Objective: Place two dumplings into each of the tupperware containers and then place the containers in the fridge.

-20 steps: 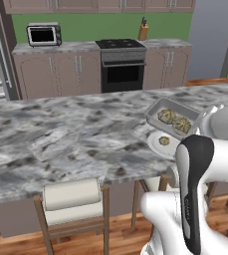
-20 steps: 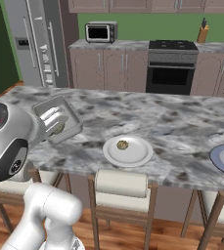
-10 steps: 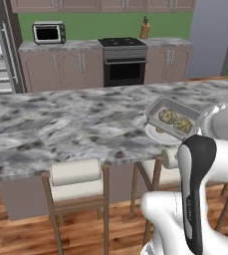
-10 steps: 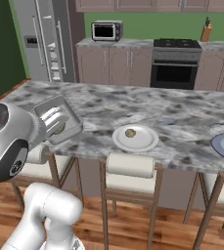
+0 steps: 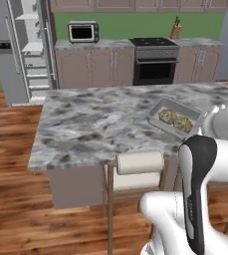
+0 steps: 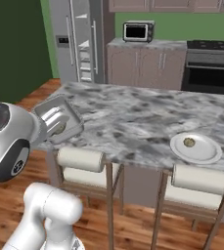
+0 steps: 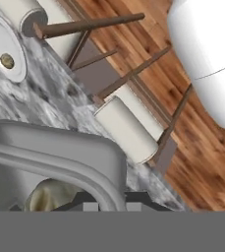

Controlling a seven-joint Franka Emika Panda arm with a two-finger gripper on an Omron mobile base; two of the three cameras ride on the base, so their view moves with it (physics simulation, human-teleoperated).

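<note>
Whole view shifted (base driving)

Arm folded close, gripper shut on the tub rim

The white arm rises from its base and bends back on itself, its dark-jointed elbow and a round white link bulking near the cameras on both base views. The hand reaches just past that link toward the counter's near edge. In the right base view the gripper (image 6: 55,121) sits at the grey tub (image 6: 60,118), pale fingers (image 6: 51,117) laid over the rim, jaws closed on that rim.
</note>
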